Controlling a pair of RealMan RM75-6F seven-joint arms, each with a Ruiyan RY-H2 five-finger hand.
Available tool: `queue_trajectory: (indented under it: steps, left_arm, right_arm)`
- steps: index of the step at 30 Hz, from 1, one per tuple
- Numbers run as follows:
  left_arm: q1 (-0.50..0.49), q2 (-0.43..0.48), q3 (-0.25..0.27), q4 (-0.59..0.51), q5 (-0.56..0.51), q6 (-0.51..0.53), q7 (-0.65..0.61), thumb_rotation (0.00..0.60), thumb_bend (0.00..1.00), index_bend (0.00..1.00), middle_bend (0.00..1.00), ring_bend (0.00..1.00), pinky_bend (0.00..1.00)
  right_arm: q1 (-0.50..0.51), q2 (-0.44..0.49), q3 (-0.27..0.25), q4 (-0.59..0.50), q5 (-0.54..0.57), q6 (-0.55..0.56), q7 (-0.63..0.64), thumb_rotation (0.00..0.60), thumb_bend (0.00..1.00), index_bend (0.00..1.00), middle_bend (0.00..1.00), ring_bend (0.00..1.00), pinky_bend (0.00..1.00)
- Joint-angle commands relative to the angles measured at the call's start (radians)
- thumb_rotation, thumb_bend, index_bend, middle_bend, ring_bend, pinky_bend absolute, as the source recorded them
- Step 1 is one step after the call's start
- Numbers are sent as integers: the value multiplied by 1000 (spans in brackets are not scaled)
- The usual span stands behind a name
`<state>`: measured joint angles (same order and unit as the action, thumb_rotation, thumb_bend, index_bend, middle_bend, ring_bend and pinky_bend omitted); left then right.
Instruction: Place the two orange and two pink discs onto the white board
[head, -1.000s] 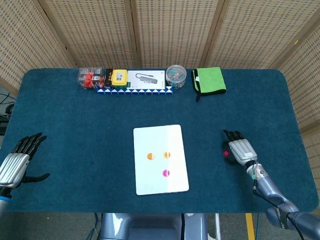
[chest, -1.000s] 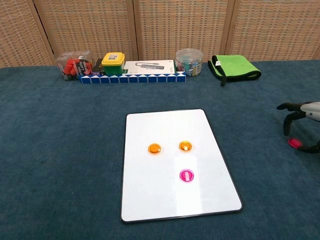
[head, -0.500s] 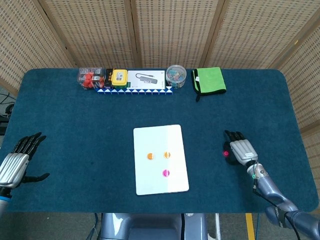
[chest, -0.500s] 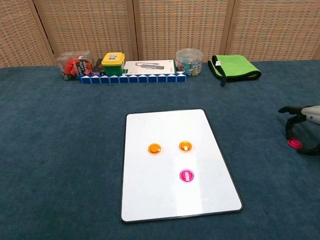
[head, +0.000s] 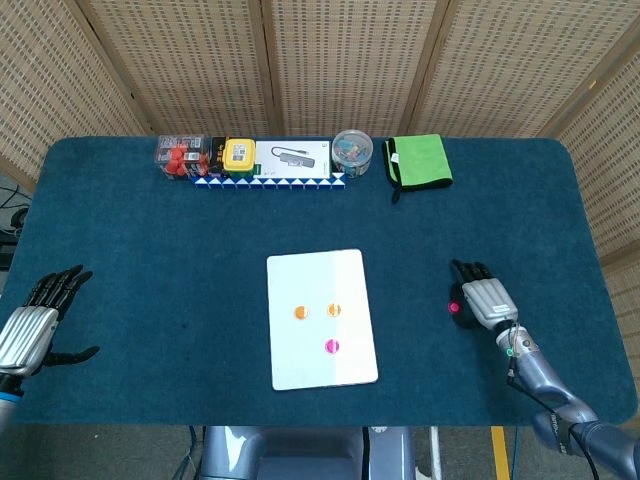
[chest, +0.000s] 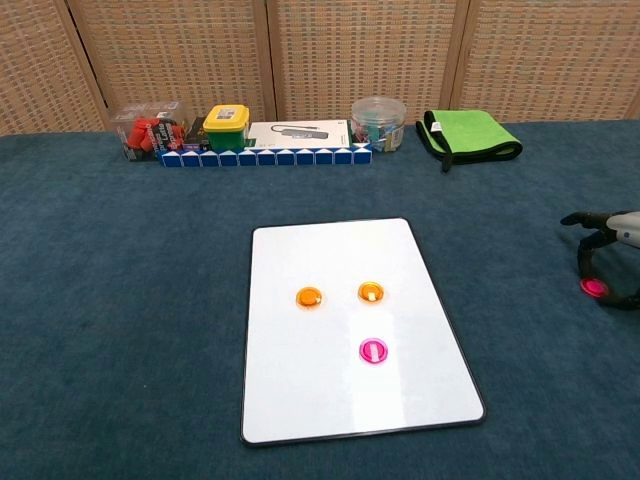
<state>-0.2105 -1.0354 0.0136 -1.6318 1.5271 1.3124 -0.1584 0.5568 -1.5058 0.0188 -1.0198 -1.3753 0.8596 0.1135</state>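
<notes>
Right hand (head: 486, 299) curls its fingers (chest: 590, 248) around a pink disc (chest: 594, 288) on the cloth, right of the board (chest: 352, 330); two orange discs (chest: 309, 297) and another pink (chest: 373, 351) sit on it; left hand (head: 30, 328) spread, empty

Left hand (head: 30, 325) raised at the near-left edge, palm down, fingers spread, holding nothing. Right hand (head: 484, 298) out front on the right, forearm angled in from the near-right corner, fingers (chest: 590, 243) arched downward, tips apart.
</notes>
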Motion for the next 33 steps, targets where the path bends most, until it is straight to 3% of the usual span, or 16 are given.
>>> queue_trajectory:
  steps: [1, 9, 18, 25, 33]
  left_arm:
    - [0, 0, 0, -1, 1, 0, 0, 600, 0, 0, 0, 0, 0]
    - [-3, 1, 1, -1, 3, -5, -3, 600, 0, 0, 0, 0, 0]
    - [-4, 3, 1, 1, 4, -7, -10, 600, 0, 0, 0, 0, 0]
    - [0, 6, 3, 10, 3, -5, -33, 600, 0, 0, 0, 0, 0]
    - [2, 10, 7, 16, 8, -4, -52, 600, 0, 0, 0, 0, 0]
  right_arm:
    - [2, 21, 4, -39, -19, 22, -4, 600, 434, 548, 0, 0, 0]
    - [45, 87, 21, -238, -74, 49, -85, 600, 435, 548, 1, 0, 0]
    - [179, 67, 76, -450, -41, -75, -318, 600, 440, 548, 4, 0, 0]
    - [275, -29, 114, -480, 30, -157, -440, 600, 438, 551, 11, 0, 0]
    - [336, -91, 122, -486, 70, -172, -527, 600, 437, 555, 11, 0, 0]
